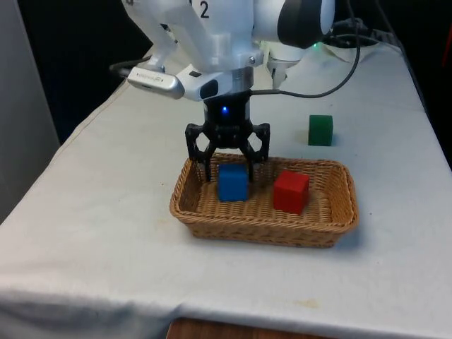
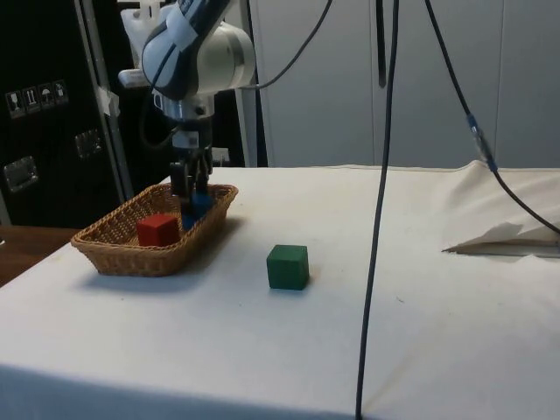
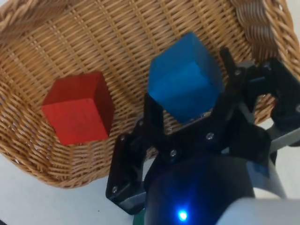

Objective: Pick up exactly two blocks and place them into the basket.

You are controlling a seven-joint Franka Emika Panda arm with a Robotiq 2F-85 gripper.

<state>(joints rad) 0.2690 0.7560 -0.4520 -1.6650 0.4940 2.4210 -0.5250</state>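
Note:
My gripper [image 1: 231,173] reaches down into the wicker basket [image 1: 332,219] at the end on the front view's left. It is shut on a blue block [image 1: 232,181], and in the wrist view the fingers [image 3: 151,110] press that blue block [image 3: 185,77] from both sides, low over the basket floor. A red block [image 1: 291,191] lies in the basket beside it, free of the gripper. The green block [image 1: 320,130] stands on the cloth behind the basket. In the side view the gripper [image 2: 191,206] stands inside the basket [image 2: 114,254] with the red block [image 2: 158,229] next to it.
The green block [image 2: 287,266] lies on the cloth a short way from the basket's rim. A black cable [image 2: 372,262] hangs down across the side view. The white cloth [image 1: 106,233] spreads bare around the basket.

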